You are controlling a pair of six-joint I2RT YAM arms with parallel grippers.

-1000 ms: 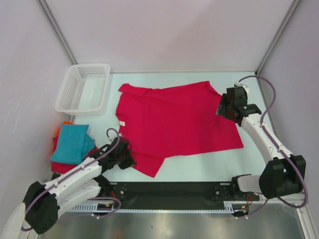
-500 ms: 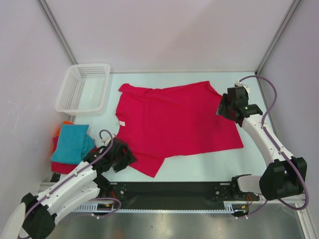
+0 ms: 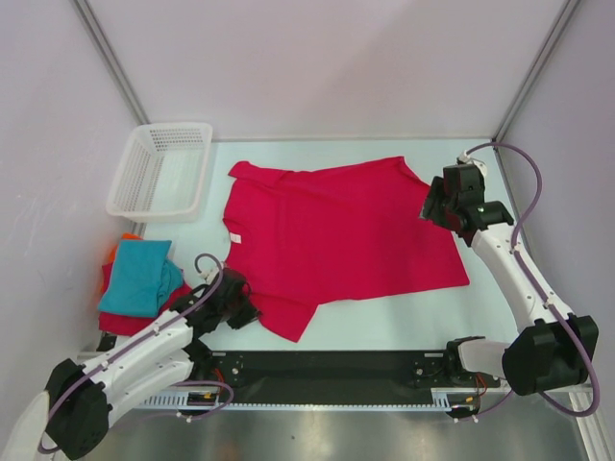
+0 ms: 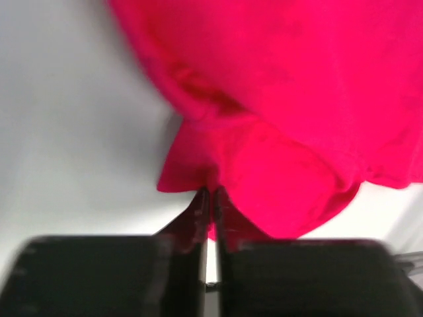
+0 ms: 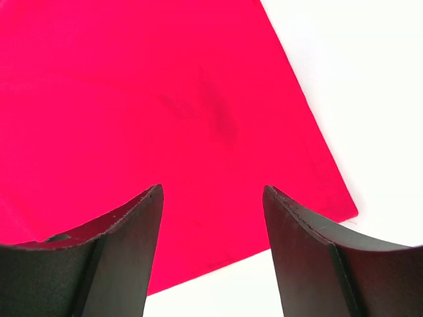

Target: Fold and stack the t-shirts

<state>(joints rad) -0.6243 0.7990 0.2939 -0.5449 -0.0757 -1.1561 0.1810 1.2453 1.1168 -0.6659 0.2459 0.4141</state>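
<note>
My left gripper (image 4: 209, 193) has its fingers pressed almost together, only a thin slit between them. The tips bite the edge of the near sleeve of the crimson t-shirt (image 4: 297, 99), and a sliver of red shows between them, so I read this as a pinch on the cloth. From above, the left gripper (image 3: 248, 312) sits low at the shirt's near-left corner, where that sleeve sticks out toward my bases.

My right gripper (image 5: 211, 191) is spread wide and grips nothing. It hangs over the shirt's right-hand edge (image 3: 434, 206), with flat red cloth (image 5: 132, 99) showing between the two fingers.

The crimson t-shirt (image 3: 346, 230) lies spread on the table (image 3: 384, 322), collar to the left. Left of it, beside my left arm, sits a stack of folded shirts: a teal one (image 3: 139, 277) on top, red (image 3: 125, 324) under it, and orange (image 3: 117, 248) peeking out behind. A white mesh basket (image 3: 159, 168) stands beyond the shirt's far-left corner.
</note>
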